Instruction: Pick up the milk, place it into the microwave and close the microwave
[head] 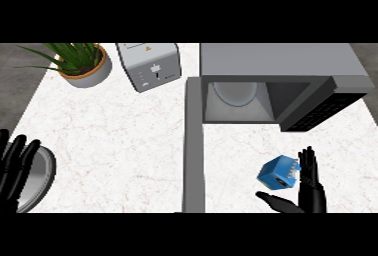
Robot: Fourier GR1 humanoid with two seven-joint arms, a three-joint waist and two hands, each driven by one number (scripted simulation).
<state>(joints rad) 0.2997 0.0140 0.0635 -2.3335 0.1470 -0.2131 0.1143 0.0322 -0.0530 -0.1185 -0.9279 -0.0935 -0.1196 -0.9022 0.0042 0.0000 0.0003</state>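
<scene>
Here, in the head view, the milk (278, 173), a small blue carton, is lying tilted on the white counter (118, 135) in front of the microwave (280, 82), whose door (193, 145) is hanging wide open. The right hand (308, 186) is standing just beside the carton, fingers straight and thumb spread, not gripping it. The left hand (15, 167) is resting open at the left edge, over a grey plate (40, 180). A potted plant (80, 62) and a toaster (150, 66) are sitting at the back.
</scene>
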